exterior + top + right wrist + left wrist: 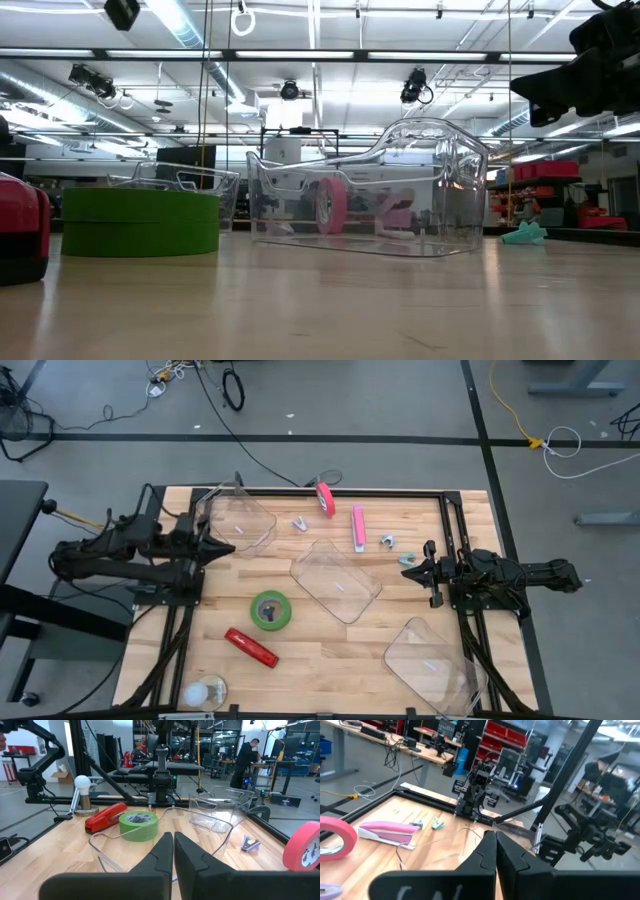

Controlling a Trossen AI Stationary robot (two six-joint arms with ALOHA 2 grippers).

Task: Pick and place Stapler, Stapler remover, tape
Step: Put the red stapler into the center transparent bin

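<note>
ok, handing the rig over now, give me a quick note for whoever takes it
Left pincer shut, empty, at the table's left side. Right pincer shut, empty, at the right side.
Three clear bins, all empty.
Red stapler and green tape lie front-left; pink stapler and pink tape at the back; staple removers: purple, teal.
Done: nothing placed. Left: everything.

Wooden table (330,650): green tape (270,610), red stapler (251,647), pink stapler (358,526), pink tape (326,498), three clear containers; both arms at the sides.
</note>
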